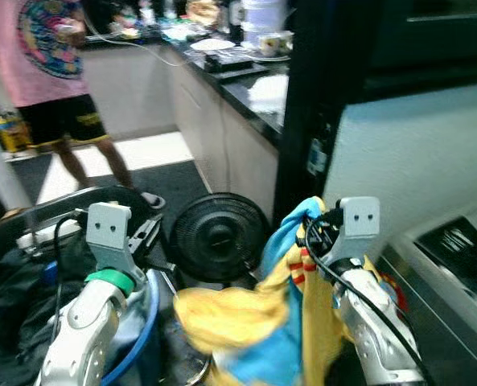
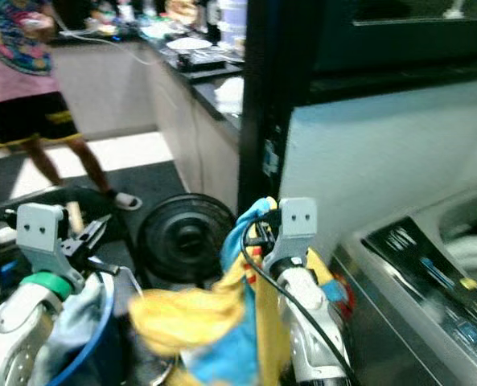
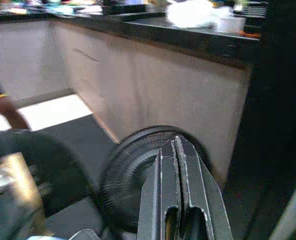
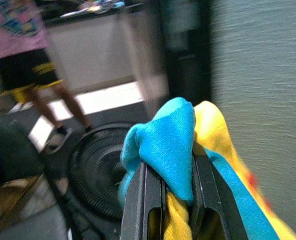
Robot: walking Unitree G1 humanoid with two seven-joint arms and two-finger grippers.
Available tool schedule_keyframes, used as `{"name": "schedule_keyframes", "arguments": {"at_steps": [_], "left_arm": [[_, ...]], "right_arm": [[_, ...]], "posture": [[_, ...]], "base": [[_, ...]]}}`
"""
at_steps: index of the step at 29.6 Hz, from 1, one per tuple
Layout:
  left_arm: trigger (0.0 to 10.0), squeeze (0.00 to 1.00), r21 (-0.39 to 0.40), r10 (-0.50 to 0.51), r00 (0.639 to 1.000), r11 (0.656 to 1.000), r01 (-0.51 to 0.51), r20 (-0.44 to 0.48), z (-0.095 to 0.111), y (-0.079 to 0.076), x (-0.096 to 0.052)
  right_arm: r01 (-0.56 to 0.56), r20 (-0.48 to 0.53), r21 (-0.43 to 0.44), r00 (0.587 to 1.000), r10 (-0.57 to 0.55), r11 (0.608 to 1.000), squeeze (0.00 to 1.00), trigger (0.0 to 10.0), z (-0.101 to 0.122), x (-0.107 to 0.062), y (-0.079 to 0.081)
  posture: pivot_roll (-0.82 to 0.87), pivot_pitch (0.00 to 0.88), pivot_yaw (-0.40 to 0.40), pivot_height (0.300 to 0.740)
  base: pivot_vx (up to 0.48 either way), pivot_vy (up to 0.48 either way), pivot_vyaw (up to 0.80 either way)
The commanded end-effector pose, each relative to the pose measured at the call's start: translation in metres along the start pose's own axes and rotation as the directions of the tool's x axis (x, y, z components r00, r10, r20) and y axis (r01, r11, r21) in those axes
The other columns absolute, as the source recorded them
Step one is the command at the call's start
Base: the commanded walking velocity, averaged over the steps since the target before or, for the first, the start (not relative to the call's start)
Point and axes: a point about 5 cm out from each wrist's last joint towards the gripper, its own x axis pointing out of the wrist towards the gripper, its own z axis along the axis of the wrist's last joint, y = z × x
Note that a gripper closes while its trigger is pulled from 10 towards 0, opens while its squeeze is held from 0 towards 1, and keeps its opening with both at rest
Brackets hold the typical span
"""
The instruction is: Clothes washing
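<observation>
Washing machine (image 2: 415, 273): steel top, low at the robot's right. Beside it, a dark floor mat, pale cabinets under a black counter (image 1: 246, 76), and a person in a pink shirt (image 1: 49, 72) beyond. Black round fan (image 1: 219, 237): on the floor, just left of the machine. Yellow-and-blue garment (image 1: 270, 322): hangs lengthwise downward, before the fan. Right gripper (image 4: 175, 185): raised, fingers clamped on the garment's top fold. Left gripper (image 3: 176, 165): fingers pressed together, empty, pointing at the fan.
</observation>
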Motion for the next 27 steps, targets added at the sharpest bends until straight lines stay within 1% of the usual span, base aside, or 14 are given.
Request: {"name": "schedule_keyframes", "arguments": {"at_steps": [1,2,3,4,6,8,9,13,18,20,22,24,25,27], "left_arm": [[10.0,0.0,0.002,-0.006,1.0,1.0,0.006,-0.013,0.0,-0.002,0.002],[10.0,0.0,0.002,-0.006,1.0,1.0,0.006,-0.013,0.0,-0.002,0.002],[10.0,0.0,-0.005,-0.01,1.0,1.0,0.01,-0.01,0.002,-0.005,0.004],[10.0,0.0,-0.005,-0.01,1.0,1.0,0.01,-0.01,0.002,-0.005,0.004],[10.0,0.0,-0.016,-0.014,1.0,1.0,0.014,-0.012,0.003,-0.007,0.005],[10.0,0.0,-0.016,-0.014,1.0,1.0,0.014,-0.012,0.003,-0.007,0.005],[10.0,0.0,-0.026,-0.005,1.0,1.0,0.005,-0.014,0.004,-0.006,0.006],[10.0,0.0,-0.041,0.002,1.0,0.999,-0.003,-0.014,0.009,-0.005,0.008],[10.0,0.0,-0.033,0.004,1.0,0.999,-0.004,-0.004,0.014,-0.005,0.01],[10.0,0.0,-0.015,-0.002,1.0,1.0,0.002,0.01,0.019,-0.005,0.011],[10.0,0.0,0.012,-0.015,1.0,1.0,0.015,0.021,0.023,-0.007,0.013],[10.0,0.0,0.012,-0.015,1.0,1.0,0.015,0.021,0.023,-0.007,0.013],[10.0,0.0,0.02,-0.023,1.0,1.0,0.023,0.02,0.023,-0.008,0.013],[10.0,0.0,0.02,-0.023,1.0,1.0,0.023,0.02,0.023,-0.008,0.013]], "right_arm": [[-0.023,0.092,0.032,0.996,0.02,0.999,0.0,10.0,0.027,0.009,0.005],[-0.023,0.092,0.032,0.996,0.02,0.999,0.0,10.0,0.027,0.009,0.005],[-0.036,0.147,0.054,0.989,0.027,0.998,0.0,10.0,0.045,0.015,0.008],[-0.036,0.147,0.054,0.989,0.027,0.998,0.0,10.0,0.045,0.015,0.008],[-0.04,0.245,0.078,0.969,0.019,0.996,0.0,10.0,0.074,0.023,0.013],[-0.04,0.245,0.078,0.969,0.019,0.996,0.0,10.0,0.074,0.023,0.013],[-0.042,0.28,0.094,0.96,0.014,0.995,0.0,10.0,0.084,0.026,0.015],[-0.04,0.319,0.108,0.948,0.003,0.993,0.0,10.0,0.096,0.028,0.018],[-0.033,0.335,0.117,0.942,-0.008,0.993,0.0,10.0,0.101,0.029,0.017],[-0.018,0.358,0.125,0.933,-0.028,0.992,0.0,10.0,0.108,0.029,0.014],[0.061,0.43,0.122,0.896,-0.108,0.991,0.0,10.0,0.128,0.028,0.0],[0.061,0.43,0.122,0.896,-0.108,0.991,0.0,10.0,0.128,0.028,0.0],[0.105,0.453,0.102,0.88,-0.14,0.989,0.0,10.0,0.135,0.028,-0.008],[0.105,0.453,0.102,0.88,-0.14,0.989,0.0,10.0,0.135,0.028,-0.008]], "posture": [[0.01,0.018,0.117,0.74],[0.01,0.018,0.117,0.74],[0.01,0.018,0.115,0.74],[0.01,0.018,0.115,0.74],[0.01,0.019,0.113,0.74],[0.01,0.019,0.113,0.74],[0.01,0.02,0.112,0.74],[0.02,0.022,0.108,0.74],[0.02,0.023,0.107,0.74],[0.02,0.023,0.107,0.74],[0.02,0.023,0.116,0.74],[0.02,0.023,0.116,0.74],[0.02,0.023,0.117,0.74],[0.02,0.023,0.117,0.74]], "base": [[0.0,0.0,-0.8],[0.0,0.0,-0.8],[0.0,0.0,-0.8],[0.0,0.0,-0.8],[0.0,0.0,-0.8],[0.0,0.0,-0.8],[0.0,0.0,-0.8],[0.0,0.0,-0.8],[0.0,0.0,-0.8],[0.0,0.0,-0.8],[0.0,0.0,-0.8],[0.0,0.0,-0.8],[0.0,0.0,-0.8],[0.0,0.0,-0.8]]}}
